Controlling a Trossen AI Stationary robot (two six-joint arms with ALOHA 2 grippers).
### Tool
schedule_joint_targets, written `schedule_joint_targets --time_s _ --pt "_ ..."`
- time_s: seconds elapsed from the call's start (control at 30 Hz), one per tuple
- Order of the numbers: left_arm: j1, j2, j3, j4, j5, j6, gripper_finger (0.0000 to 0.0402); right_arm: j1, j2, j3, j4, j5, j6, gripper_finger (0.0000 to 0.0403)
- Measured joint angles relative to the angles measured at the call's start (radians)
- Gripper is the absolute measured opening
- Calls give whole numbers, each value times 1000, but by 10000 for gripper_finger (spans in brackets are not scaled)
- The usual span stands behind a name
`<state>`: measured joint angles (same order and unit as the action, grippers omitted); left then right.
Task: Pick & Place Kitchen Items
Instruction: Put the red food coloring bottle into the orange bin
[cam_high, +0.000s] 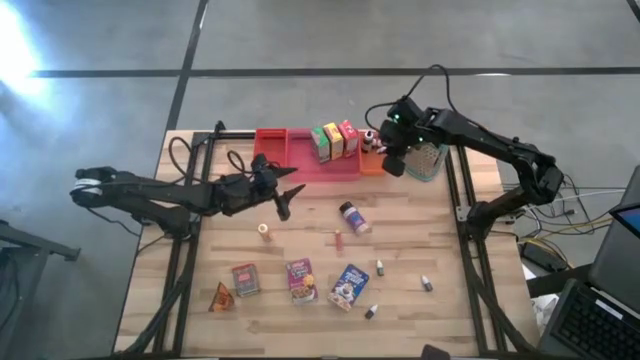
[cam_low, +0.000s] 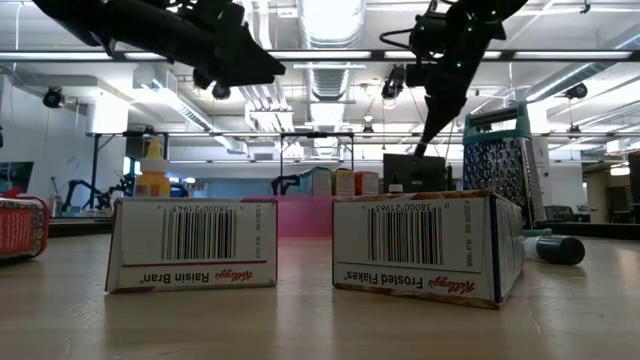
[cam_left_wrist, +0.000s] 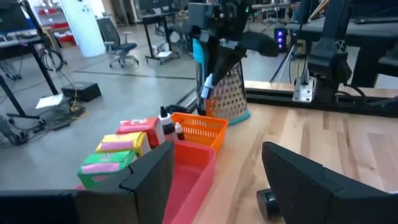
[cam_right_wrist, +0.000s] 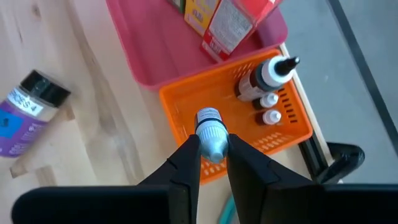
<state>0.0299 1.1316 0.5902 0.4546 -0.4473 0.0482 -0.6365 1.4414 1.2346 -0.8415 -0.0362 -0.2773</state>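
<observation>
Right gripper (cam_right_wrist: 213, 155), upper right of the high view, points steeply down over the orange bin (cam_right_wrist: 186, 118), fingers pinched on a small silver-capped bottle (cam_right_wrist: 211, 132). Left gripper (cam_high: 283, 195) hovers mid-table, left of centre, jaws partly open and empty.

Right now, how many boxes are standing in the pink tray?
3. They stand side by side at the end of the pink tray nearest the orange basket: green box, yellow box in the middle, red box closest to the basket. None looks hidden.
</observation>
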Motion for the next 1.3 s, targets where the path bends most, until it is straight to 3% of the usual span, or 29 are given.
schedule_joint_targets --time_s 0.23,0.6,0.9,1.3 --pt "3 0 -4 1 0 5 248 -8 17 5 11 -3 -12 67" --pt "3 1 -6 -15 0 3 248 -49 237 186 -86 -10 -23 72" --pt "2 1 -6 -23 0 2 248 -126 310 146 -4 -20 -23 58" --pt "2 1 -7 -26 0 -11 248 -172 397 142 17 -20 -46 72"
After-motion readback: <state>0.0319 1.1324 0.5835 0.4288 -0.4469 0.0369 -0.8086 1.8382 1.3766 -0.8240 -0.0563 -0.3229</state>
